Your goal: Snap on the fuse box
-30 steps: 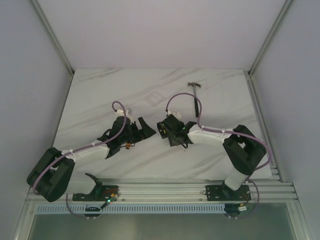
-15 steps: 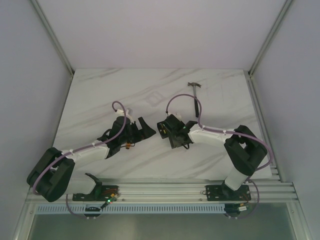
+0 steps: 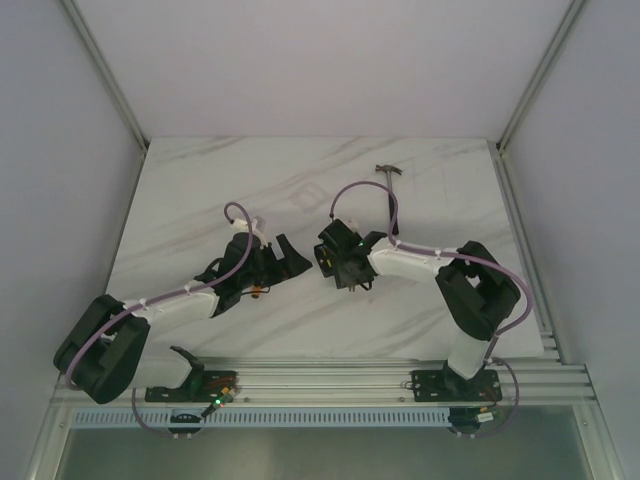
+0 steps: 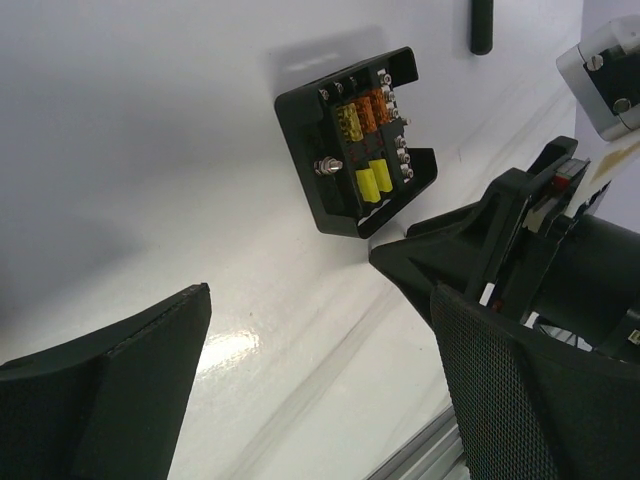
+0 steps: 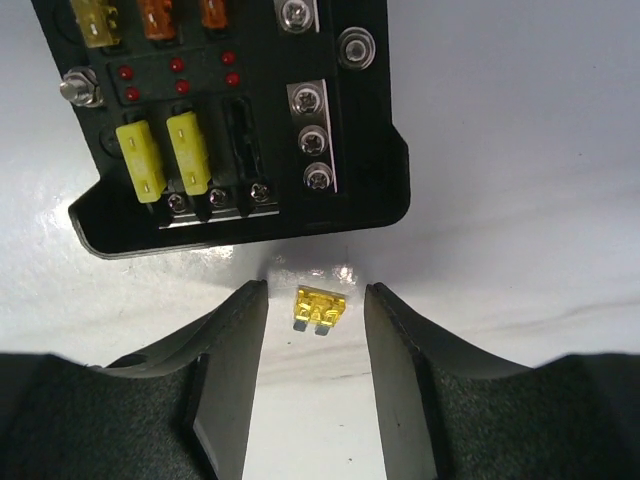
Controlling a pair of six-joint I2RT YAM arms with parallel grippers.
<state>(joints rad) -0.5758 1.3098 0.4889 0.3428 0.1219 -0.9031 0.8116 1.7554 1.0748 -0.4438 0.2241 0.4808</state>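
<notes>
1. Fuse box [image 5: 235,120] flat on counter [image 3: 200,180], fuses exposed, at 11 o'clock from right pincer [image 5: 315,290].
2. Right pincer partly spread, straddling loose yellow fuse [image 5: 318,310], not touching it.
3. Left pincer [image 4: 320,300] spread wide, empty.

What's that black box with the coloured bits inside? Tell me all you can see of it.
The fuse box is a shallow black tray, plastic by its look, lying flat and lidless on the white table. One row holds two yellow fuses beside an empty slot; another holds one yellow and some orange ones. Red dots, silver screws on metal strips and a side stud show. Only the table touches it; a loose yellow fuse lies off one edge, between the open fingers of the right gripper.
</notes>
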